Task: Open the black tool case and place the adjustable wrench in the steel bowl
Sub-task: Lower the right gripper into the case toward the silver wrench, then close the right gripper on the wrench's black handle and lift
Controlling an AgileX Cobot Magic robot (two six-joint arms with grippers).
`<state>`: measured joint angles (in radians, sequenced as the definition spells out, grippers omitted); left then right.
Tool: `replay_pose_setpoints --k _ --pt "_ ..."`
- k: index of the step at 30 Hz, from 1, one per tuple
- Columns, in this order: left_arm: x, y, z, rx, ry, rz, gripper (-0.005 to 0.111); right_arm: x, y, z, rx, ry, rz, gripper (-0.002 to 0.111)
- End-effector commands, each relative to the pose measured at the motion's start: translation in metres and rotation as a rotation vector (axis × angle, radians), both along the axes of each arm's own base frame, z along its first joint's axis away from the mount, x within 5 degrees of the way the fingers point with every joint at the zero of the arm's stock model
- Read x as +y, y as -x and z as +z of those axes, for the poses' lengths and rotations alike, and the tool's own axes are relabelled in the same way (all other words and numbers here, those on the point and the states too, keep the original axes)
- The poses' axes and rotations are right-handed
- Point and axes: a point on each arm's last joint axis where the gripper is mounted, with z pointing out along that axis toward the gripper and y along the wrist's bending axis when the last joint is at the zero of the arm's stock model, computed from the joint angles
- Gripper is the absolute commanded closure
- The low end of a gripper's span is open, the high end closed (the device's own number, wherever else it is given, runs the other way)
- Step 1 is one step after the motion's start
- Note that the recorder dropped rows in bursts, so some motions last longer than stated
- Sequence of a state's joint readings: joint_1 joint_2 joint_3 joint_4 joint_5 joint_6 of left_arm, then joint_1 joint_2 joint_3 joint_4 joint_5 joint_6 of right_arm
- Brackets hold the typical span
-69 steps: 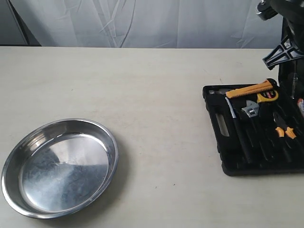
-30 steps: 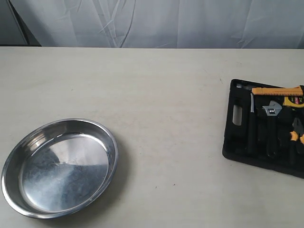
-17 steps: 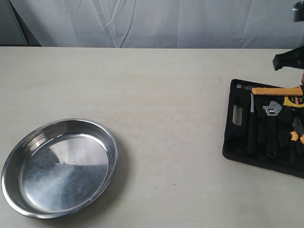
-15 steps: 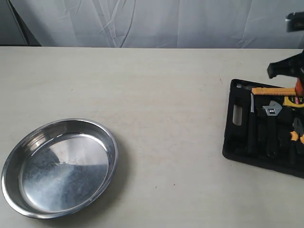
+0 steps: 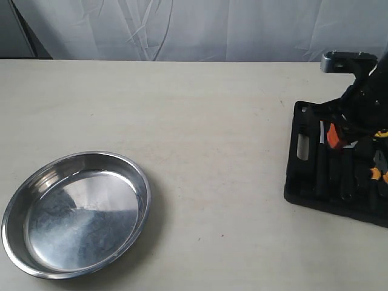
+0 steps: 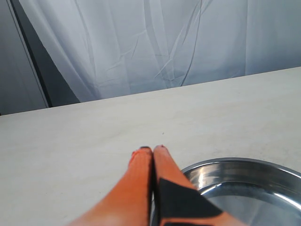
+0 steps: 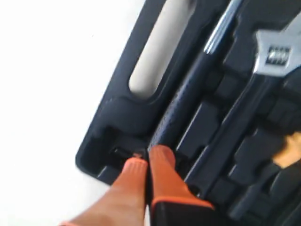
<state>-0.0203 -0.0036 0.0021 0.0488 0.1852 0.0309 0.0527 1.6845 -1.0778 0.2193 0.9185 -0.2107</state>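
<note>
- Exterior view: black tool case lies open at the right edge of the tabletop, tray up. Steel bowl sits well apart, at the view's lower left. White curtain behind.
- Right arm hangs over the case and blocks the wrench head from this view. Orange-handled pliers show just beside it.
- Adjustable wrench lies in its tray slot, seen in the right wrist view, next to a black-handled tool with a steel shaft.
- Change from half a second ago: the arm was at the frame's edge above the case; now it covers the case's far part. Case and bowl have not shifted.
- Right gripper: fingers pressed together, holding nothing. Tips are over the tray's corner by the handle slot, apart from the wrench; whether they touch the tray cannot be told.
- Left gripper: fingers pressed together, empty, above bare tabletop just beside the bowl's rim.
</note>
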Motion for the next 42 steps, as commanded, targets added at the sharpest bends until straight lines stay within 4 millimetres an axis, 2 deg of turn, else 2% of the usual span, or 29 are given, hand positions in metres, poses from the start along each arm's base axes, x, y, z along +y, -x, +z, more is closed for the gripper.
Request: replay_pose_setpoints --k 1,4,7,12,17,20,23,26,30,39,42 --pt "0.0 0.0 0.001 -0.003 0.002 -0.001 0.106 -0.01 0.018 -0.006 0.117 0.086 -0.065 0.108" --pt "0.0 0.0 0.001 -0.003 0.002 -0.001 0.106 -0.028 0.026 -0.005 0.069 0.259 -0.159 0.108" --pt "0.0 0.0 0.001 -0.003 0.002 -0.001 0.106 -0.05 0.025 -0.006 -0.013 0.367 -0.284 0.108" --pt "0.0 0.0 0.001 -0.003 0.002 -0.001 0.106 -0.074 0.013 -0.022 -0.047 0.334 -0.39 0.108" --pt "0.0 0.0 0.001 -0.003 0.002 -0.001 0.106 -0.093 -0.015 -0.028 -0.147 0.295 -0.477 0.108" --pt "0.0 0.0 0.001 -0.003 0.002 -0.001 0.106 -0.093 -0.033 -0.021 -0.276 0.26 -0.473 0.108" --pt "0.0 0.0 0.001 -0.003 0.002 -0.001 0.106 -0.081 -0.04 -0.018 -0.337 0.203 -0.408 0.108" --pt "0.0 0.0 0.001 -0.003 0.002 -0.001 0.106 -0.063 -0.04 -0.024 -0.287 0.127 -0.277 0.108" --pt "0.0 0.0 0.001 -0.003 0.002 -0.001 0.106 -0.044 -0.036 -0.031 -0.173 -0.049 -0.299 0.108" --pt "0.0 0.0 0.001 -0.003 0.002 -0.001 0.106 -0.039 -0.02 -0.055 0.009 -0.105 -0.469 0.107" --pt "0.0 0.0 0.001 -0.003 0.002 -0.001 0.106 -0.042 -0.016 -0.059 0.021 -0.06 -0.452 0.095"
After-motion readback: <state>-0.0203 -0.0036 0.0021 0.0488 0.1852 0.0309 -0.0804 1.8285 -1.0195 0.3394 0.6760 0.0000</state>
